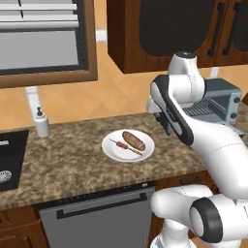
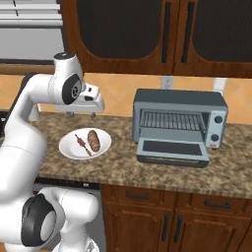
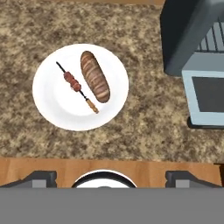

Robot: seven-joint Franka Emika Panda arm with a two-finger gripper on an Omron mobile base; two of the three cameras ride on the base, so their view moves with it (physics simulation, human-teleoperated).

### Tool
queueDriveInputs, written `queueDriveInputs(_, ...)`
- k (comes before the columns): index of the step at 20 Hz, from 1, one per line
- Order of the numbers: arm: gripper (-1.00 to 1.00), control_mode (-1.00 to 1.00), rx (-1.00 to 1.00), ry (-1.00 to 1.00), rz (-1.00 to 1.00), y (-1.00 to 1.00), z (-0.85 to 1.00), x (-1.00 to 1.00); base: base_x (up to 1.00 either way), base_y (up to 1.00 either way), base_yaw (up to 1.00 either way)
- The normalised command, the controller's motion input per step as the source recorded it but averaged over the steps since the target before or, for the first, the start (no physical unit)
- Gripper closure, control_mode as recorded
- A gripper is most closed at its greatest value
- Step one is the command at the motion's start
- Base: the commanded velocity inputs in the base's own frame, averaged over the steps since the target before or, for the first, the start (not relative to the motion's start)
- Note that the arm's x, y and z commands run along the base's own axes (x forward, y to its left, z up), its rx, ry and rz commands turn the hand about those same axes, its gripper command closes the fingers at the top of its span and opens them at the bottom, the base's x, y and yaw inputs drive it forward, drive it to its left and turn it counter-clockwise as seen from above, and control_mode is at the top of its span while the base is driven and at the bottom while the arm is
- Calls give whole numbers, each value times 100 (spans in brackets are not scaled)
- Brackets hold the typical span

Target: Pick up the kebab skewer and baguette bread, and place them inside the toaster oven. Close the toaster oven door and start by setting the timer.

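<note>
Right now the gripper (image 2: 82, 114) is hovering wide and empty above the counter (image 2: 123, 157), facing down. Just beyond it, the plate (image 3: 48, 105) is carrying the kebab skewer (image 3: 77, 87) beside the baguette (image 3: 95, 76). Descending square across the thin stick should help. Farther off, the toaster oven (image 2: 179, 120) is standing with its door (image 2: 172, 149) dropped open.

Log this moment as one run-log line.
gripper: open, empty, above plate | kebab skewer, baguette bread: on plate | toaster oven door: down
</note>
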Motion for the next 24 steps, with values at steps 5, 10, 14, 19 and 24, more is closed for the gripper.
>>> queueDriveInputs(5, -100, 100, 0, 0, 0, 0, 0, 0, 30, -50, -11)
queueDriveInputs(10, -100, 100, 0, 0, 0, 0, 0, 0, 30, -36, -12)
queueDriveInputs(14, -100, 100, 0, 0, 0, 0, 0, 0, 49, 0, 6)
queueDriveInputs(19, -100, 100, 0, 0, 0, 0, 0, 0, 50, -17, 16)
queueDriveInputs(24, -100, 100, 0, 0, 0, 0, 0, 0, 34, -35, 5)
